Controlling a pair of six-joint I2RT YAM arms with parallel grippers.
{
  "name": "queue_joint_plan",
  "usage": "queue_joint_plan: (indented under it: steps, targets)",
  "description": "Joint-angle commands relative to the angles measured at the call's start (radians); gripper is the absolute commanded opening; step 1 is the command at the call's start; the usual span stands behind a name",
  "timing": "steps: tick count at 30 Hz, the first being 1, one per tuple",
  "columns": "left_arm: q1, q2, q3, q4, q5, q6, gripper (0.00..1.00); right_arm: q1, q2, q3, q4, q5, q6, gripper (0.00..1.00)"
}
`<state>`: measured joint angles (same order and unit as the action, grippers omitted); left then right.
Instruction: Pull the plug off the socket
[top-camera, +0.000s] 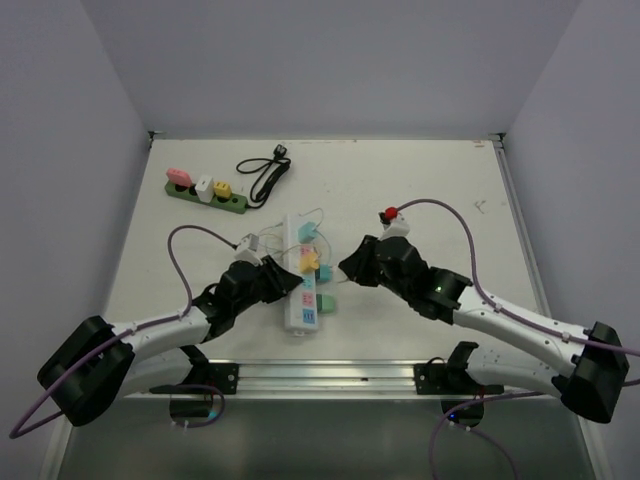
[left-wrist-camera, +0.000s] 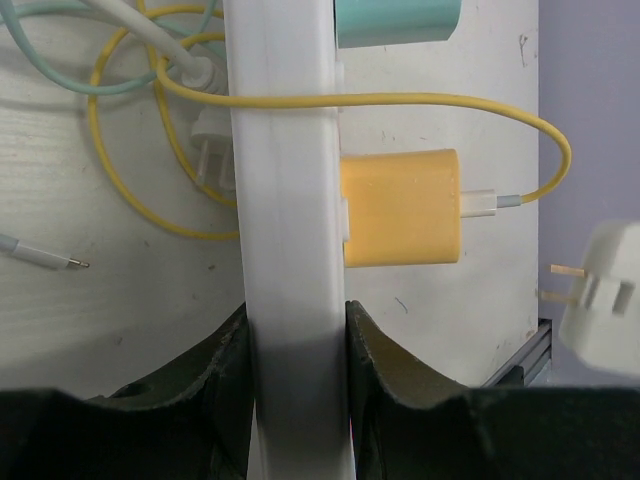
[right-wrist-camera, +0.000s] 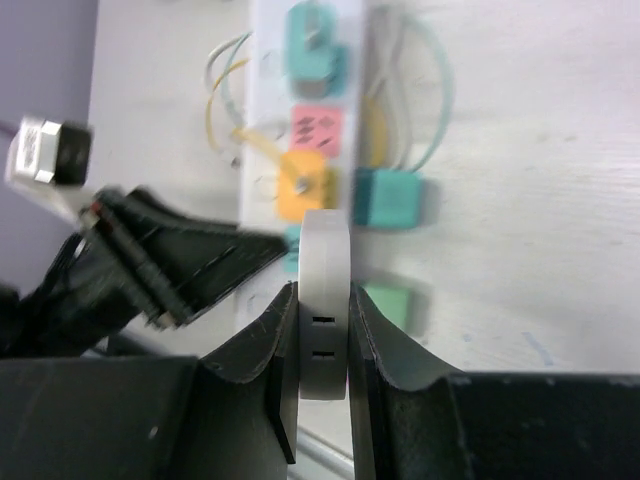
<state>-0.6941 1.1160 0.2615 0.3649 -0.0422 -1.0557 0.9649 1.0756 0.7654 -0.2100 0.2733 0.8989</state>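
Power strip (top-camera: 303, 280) lies mid-table (top-camera: 430, 190), running front to back between the arms. Left gripper (left-wrist-camera: 297, 350) comes from its left, fingers either side of strip's near part. Right gripper (right-wrist-camera: 323, 335) sits just right, plug (right-wrist-camera: 323, 290) between its fingers, apart from strip. Second strip (top-camera: 205, 192) back left, coiled cord (top-camera: 265, 175) beside its right end

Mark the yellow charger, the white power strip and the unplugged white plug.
yellow charger (left-wrist-camera: 400, 208): left wrist view, middle of its flat face.
white power strip (left-wrist-camera: 285, 200): left wrist view, its long body beside the charger.
white plug (left-wrist-camera: 605, 295): left wrist view, its body behind the two prongs.
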Motion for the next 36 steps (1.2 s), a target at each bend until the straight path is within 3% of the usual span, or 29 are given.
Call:
queue_joint_plan:
  steps: [1,5,9,14,18,22,24,26,27,30,33,36]
  targets:
    - [0.008,-0.039,-0.053,0.048,-0.018,0.037,0.0,-0.118,-0.094,-0.073,0.02,0.026,-0.025,0.0]
    - [0.008,-0.084,-0.091,0.126,0.014,0.031,0.0,-0.312,-0.144,-0.204,0.159,-0.048,-0.083,0.0]
    - [0.019,-0.085,-0.129,0.238,0.06,0.014,0.0,-0.475,-0.094,-0.248,0.308,-0.206,-0.11,0.0]
    - [0.064,-0.056,-0.192,0.377,0.162,-0.018,0.0,-0.626,0.11,-0.239,0.521,-0.382,-0.109,0.0]
    - [0.105,-0.03,-0.209,0.446,0.214,-0.033,0.0,-0.689,0.308,-0.216,0.688,-0.549,-0.055,0.0]
    - [0.12,-0.025,-0.211,0.456,0.235,-0.035,0.0,-0.713,0.475,-0.173,0.8,-0.615,-0.032,0.01]
    - [0.128,-0.028,-0.211,0.45,0.237,-0.033,0.0,-0.726,0.529,-0.167,0.81,-0.618,-0.031,0.09]
    - [0.133,-0.035,-0.208,0.442,0.237,-0.03,0.0,-0.735,0.544,-0.163,0.798,-0.617,-0.041,0.29]
    - [0.137,-0.036,-0.206,0.434,0.238,-0.029,0.0,-0.736,0.547,-0.164,0.784,-0.608,-0.044,0.44]
    - [0.148,-0.038,-0.203,0.43,0.245,-0.026,0.0,-0.738,0.515,-0.164,0.69,-0.55,-0.083,0.65]
    - [0.162,-0.028,-0.197,0.428,0.255,-0.021,0.0,-0.739,0.471,-0.16,0.574,-0.47,-0.123,0.77]
    - [0.173,-0.019,-0.192,0.43,0.263,-0.02,0.0,-0.738,0.4,-0.156,0.485,-0.427,-0.176,0.81]
